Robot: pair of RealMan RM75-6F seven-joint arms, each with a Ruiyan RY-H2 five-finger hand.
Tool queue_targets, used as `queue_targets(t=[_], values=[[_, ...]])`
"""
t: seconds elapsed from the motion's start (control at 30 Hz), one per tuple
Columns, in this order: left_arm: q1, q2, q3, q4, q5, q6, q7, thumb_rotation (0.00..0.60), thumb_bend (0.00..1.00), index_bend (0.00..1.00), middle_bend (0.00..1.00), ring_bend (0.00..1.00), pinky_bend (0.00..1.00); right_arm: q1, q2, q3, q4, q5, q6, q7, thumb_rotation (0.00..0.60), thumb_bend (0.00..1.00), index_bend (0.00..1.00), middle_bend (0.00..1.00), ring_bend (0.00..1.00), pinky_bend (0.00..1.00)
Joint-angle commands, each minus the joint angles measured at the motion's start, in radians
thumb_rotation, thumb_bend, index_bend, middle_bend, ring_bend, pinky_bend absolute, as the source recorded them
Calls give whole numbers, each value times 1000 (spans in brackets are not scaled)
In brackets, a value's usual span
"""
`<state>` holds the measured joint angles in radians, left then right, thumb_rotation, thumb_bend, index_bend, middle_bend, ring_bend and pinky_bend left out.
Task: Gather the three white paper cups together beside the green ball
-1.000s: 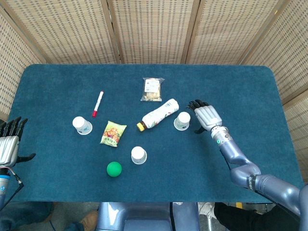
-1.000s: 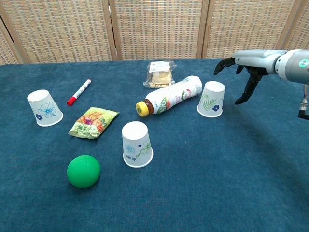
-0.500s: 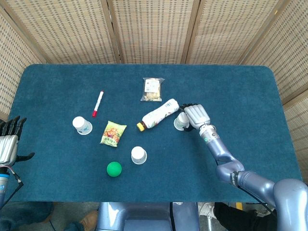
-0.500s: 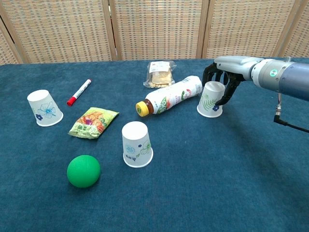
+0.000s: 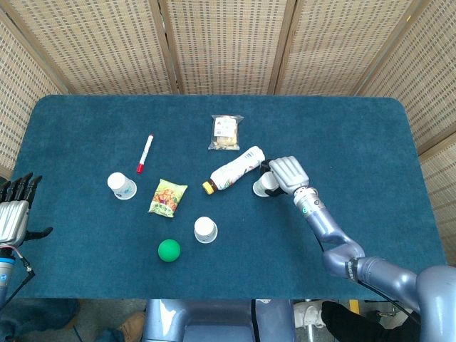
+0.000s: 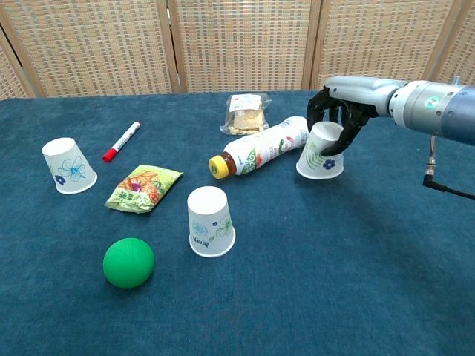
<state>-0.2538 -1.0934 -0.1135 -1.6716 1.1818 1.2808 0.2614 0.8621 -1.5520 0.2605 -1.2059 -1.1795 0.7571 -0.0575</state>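
At centre right of the chest view, the right hand (image 6: pixel 338 111) wraps its fingers over the top of an upturned white paper cup (image 6: pixel 320 152), which tilts and sits just beside a lying bottle (image 6: pixel 260 153). Lower centre, a second cup (image 6: pixel 210 221) stands upside down near the green ball (image 6: pixel 128 262). At the left edge, a third cup (image 6: pixel 69 165) stands well apart from both. Between them lie a snack packet (image 6: pixel 143 187) and a red marker (image 6: pixel 122 141). Low at the far left of the head view, the left hand (image 5: pixel 14 214) holds nothing, its fingers apart.
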Motion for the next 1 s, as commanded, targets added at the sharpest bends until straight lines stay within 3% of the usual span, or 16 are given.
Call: queue_targets(t=[0.03, 0.17, 0.33, 0.6, 1.0], values=[[3, 3, 3, -5, 10, 5, -4, 600, 0, 0, 0, 0, 0, -29, 107, -31, -172, -44, 26, -30, 600, 444, 518, 557, 509, 526], [9, 13, 15, -21, 43, 15, -18, 600, 0, 0, 0, 0, 0, -50, 196, -81, -392, -96, 52, -115, 600, 445, 510, 557, 509, 526], [14, 22, 20, -32, 75, 26, -37, 600, 0, 0, 0, 0, 0, -38, 181, -107, -478, -75, 50, -207, 600, 446, 507, 556, 509, 526], [21, 40, 22, -33, 98, 31, -83, 600, 0, 0, 0, 0, 0, 16, 67, -105, -432, 6, 46, -331, 600, 447, 507, 556, 509, 526], [22, 56, 18, -28, 99, 20, -124, 600, 0, 0, 0, 0, 0, 71, -14, -96, -392, 78, 48, -414, 600, 448, 507, 552, 509, 525]])
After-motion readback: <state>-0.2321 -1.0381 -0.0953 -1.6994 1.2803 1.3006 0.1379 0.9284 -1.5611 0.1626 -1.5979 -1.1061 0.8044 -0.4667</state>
